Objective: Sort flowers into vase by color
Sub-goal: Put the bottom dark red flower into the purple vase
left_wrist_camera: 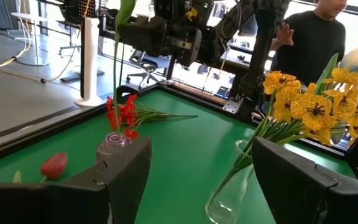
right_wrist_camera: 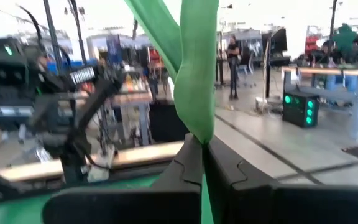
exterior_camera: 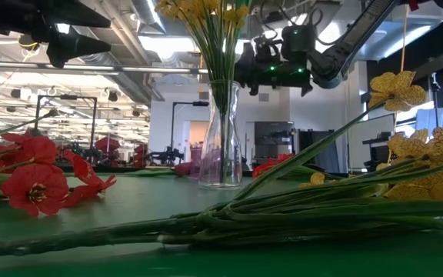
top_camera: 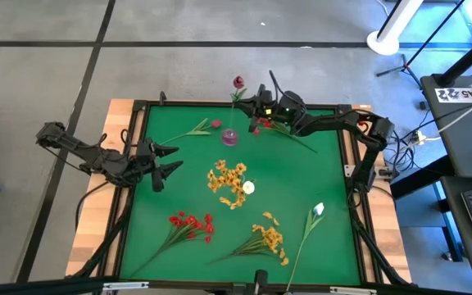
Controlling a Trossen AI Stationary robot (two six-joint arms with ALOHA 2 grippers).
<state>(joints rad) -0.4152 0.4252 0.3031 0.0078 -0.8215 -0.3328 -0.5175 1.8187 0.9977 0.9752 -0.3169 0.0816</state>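
A dark red-budded flower (top_camera: 238,82) stands upright at the table's far middle, my right gripper (top_camera: 251,105) shut on its green stem. Its lower end reaches into a small purple vase (top_camera: 230,137). A clear glass vase (exterior_camera: 221,146) at the table's centre holds yellow flowers (left_wrist_camera: 316,106). On the green table lie a red bunch (top_camera: 191,223), a yellow bunch (top_camera: 266,238), a white tulip (top_camera: 318,210), a pink-budded stem (top_camera: 214,124) and a red sprig (top_camera: 260,125). My left gripper (top_camera: 169,161) waits open at the left edge. My right gripper pinches the flower's green stem and leaf (right_wrist_camera: 197,118) between its two fingers, high on the stem, below the bud. The fingers come about level from the table's right, across the stem. The flower stays upright, its lower end (left_wrist_camera: 115,132) in the purple vase's mouth.
A raised black rim (top_camera: 138,164) frames the green table. A person in a dark shirt (left_wrist_camera: 316,43) stands beyond the far right corner. Long stems (exterior_camera: 206,223) lie across the near part of the table; the pink-budded stem lies on the green cloth near my left gripper.
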